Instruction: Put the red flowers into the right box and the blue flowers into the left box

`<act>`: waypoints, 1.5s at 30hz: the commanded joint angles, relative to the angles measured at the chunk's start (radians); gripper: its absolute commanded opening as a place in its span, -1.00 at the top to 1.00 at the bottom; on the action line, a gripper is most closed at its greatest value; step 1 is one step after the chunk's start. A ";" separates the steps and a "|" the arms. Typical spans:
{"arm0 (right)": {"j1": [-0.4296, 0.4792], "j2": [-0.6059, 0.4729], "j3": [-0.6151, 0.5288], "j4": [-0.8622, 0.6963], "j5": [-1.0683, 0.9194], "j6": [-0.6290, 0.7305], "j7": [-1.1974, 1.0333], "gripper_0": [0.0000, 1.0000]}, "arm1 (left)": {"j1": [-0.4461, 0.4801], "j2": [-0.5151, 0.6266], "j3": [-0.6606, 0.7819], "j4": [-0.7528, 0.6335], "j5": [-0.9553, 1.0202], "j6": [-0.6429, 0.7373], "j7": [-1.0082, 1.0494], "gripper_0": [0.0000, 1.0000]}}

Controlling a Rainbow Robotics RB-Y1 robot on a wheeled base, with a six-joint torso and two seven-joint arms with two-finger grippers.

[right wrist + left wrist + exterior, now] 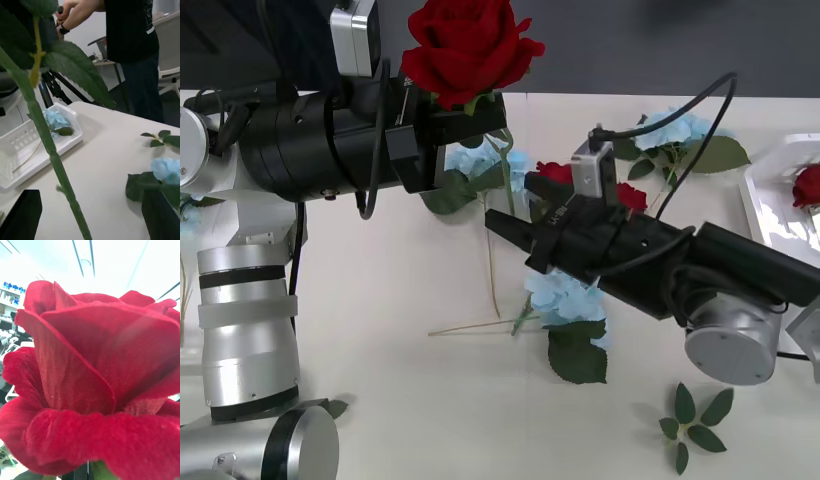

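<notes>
A red rose (468, 45) is held upright above the table (380, 300), clamped just under its bloom by the left gripper (450, 120). The right gripper (505, 228), fingers apart, is stretched toward its green stem (56, 161). Blue flowers (565, 300) lie below.

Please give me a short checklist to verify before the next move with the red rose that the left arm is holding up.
1. Left end effector grips the red rose just below the bloom: ok.
2. Right end effector is around the rose's stem, fingers apart, ready for handover: ok.
3. Stem hangs free of the table: cannot tell.
4. Right box has room; one red flower lies inside: ok.
5. Blue flowers on the table lie below the right arm; contact risk: cannot tell.
</notes>
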 commanded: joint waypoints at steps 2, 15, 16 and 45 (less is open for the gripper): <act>-0.048 0.037 -0.006 -0.012 -0.013 0.023 -0.040 -0.58 | -0.023 -0.002 -0.016 -0.017 0.004 0.004 0.045 1.00; -0.048 0.037 -0.006 0.006 -0.018 0.024 -0.043 1.00 | -0.023 -0.002 -0.016 -0.017 0.004 0.004 0.045 1.00; -0.050 0.035 -0.006 0.008 -0.018 0.026 -0.043 1.00 | -0.023 -0.002 -0.016 -0.017 0.004 0.004 0.045 1.00; -0.004 -0.043 -0.006 -0.025 -0.024 -0.014 -0.047 1.00 | -0.023 -0.002 -0.016 -0.017 0.004 0.004 0.045 -1.00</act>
